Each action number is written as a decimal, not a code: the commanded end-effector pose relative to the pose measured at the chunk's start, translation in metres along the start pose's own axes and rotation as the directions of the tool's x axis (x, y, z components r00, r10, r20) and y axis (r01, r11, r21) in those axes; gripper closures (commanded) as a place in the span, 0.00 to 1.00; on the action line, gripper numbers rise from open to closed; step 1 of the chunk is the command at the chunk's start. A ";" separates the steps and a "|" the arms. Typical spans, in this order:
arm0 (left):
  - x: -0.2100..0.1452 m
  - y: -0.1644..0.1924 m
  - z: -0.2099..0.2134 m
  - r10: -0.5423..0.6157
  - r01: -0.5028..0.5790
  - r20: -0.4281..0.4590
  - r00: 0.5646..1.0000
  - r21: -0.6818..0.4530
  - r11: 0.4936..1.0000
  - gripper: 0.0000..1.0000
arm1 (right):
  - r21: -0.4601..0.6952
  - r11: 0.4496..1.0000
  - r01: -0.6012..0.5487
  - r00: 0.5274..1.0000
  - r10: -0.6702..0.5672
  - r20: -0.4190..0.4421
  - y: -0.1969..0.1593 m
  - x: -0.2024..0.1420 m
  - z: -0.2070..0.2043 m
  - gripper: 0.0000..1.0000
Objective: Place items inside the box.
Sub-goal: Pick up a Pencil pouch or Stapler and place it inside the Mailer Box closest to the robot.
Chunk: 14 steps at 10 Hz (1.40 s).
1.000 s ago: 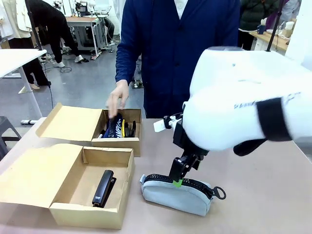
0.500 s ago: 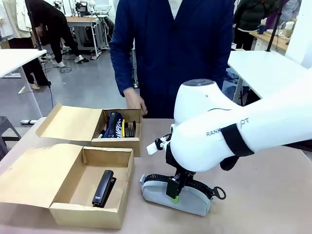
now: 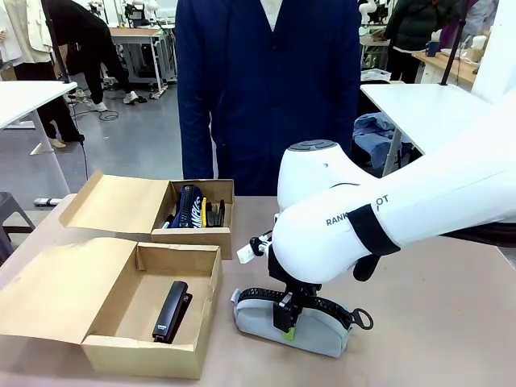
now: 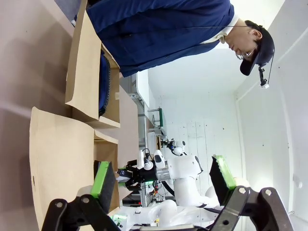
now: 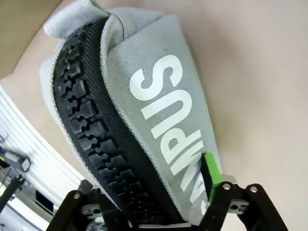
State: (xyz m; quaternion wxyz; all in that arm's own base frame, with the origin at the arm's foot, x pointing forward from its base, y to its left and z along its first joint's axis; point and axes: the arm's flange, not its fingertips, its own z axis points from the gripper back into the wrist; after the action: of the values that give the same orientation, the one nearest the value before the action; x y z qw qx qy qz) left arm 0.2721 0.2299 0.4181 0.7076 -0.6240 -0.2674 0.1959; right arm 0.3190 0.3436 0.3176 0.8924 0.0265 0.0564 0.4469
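The pale grey-blue case (image 3: 322, 329) with a black zip lies on the table, right of the near box (image 3: 113, 348). My right gripper (image 3: 286, 320) has come down over its middle. In the right wrist view the case (image 5: 144, 96) fills the space between the jaws of the right gripper (image 5: 154, 185); one green pad (image 5: 210, 168) presses its side and the other finger is hidden behind it. A black stapler (image 3: 172, 310) lies in the near box. The far box (image 3: 197, 235) holds a navy pouch (image 3: 187, 208), a yellow knife and dark pens. My left gripper (image 4: 162, 175) stands open, holding nothing.
A person in a dark blue jacket (image 3: 266, 89) stands at the far edge of the table, behind the far box. Both boxes have their lids folded open to the left. Bare tabletop (image 3: 451, 322) lies right of the case.
My right arm has sunk lower and its jaws have come down and drawn in around the case. The person's hand has left the far box and gone out of view.
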 end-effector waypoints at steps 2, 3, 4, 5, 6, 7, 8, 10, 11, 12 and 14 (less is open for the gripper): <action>-0.002 -0.002 0.000 -0.022 0.022 -0.001 1.000 -0.014 1.000 0.00 | -0.010 0.999 0.035 0.999 -0.035 -0.024 0.002 0.004 0.004 1.00; -0.002 -0.002 0.000 -0.022 0.022 -0.001 1.000 -0.014 1.000 0.00 | -0.005 0.999 0.052 0.998 -0.052 -0.026 0.001 0.002 0.008 0.86; -0.002 -0.002 0.000 -0.022 0.022 -0.001 1.000 -0.014 1.000 0.00 | 0.000 0.997 0.075 0.997 -0.074 -0.026 0.000 0.000 0.013 0.96; -0.002 -0.002 0.000 -0.022 0.022 -0.001 1.000 -0.014 1.000 0.00 | 0.013 0.994 0.106 0.994 -0.106 -0.020 -0.001 -0.002 0.018 1.00; -0.002 -0.002 0.000 -0.022 0.022 -0.001 1.000 -0.014 1.000 0.00 | 0.023 0.989 0.144 0.990 -0.143 -0.020 -0.002 -0.004 0.023 1.00; -0.002 -0.002 0.000 -0.022 0.022 -0.001 1.000 -0.014 1.000 0.00 | 0.040 0.983 0.181 0.983 -0.180 -0.016 -0.004 -0.007 0.029 1.00; -0.002 -0.002 0.000 -0.022 0.022 -0.001 1.000 -0.014 1.000 0.00 | 0.066 0.976 0.206 0.979 -0.206 -0.017 -0.005 -0.009 0.033 1.00; -0.002 -0.002 0.000 -0.022 0.022 -0.001 1.000 -0.014 1.000 0.00 | 0.099 0.942 0.319 0.947 -0.320 -0.006 -0.006 -0.017 0.047 1.00; -0.002 -0.002 0.000 -0.022 0.022 -0.001 1.000 -0.014 1.000 0.00 | 0.161 0.865 0.475 0.879 -0.474 -0.047 -0.013 -0.030 0.064 1.00; -0.002 -0.002 0.000 -0.022 0.022 -0.001 1.000 -0.014 1.000 0.00 | 0.276 0.763 0.584 0.802 -0.595 -0.051 -0.021 -0.062 0.094 1.00; -0.002 -0.002 0.000 -0.022 0.022 -0.001 1.000 -0.014 1.000 0.00 | 0.375 0.458 0.806 0.539 -0.830 -0.145 -0.035 -0.138 0.129 1.00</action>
State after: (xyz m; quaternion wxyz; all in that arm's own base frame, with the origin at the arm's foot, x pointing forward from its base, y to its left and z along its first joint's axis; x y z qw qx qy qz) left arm 0.2720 0.2298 0.4184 0.7076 -0.6240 -0.2678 0.1955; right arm 0.3063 0.2499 0.4340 0.9770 0.1492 0.1342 0.0716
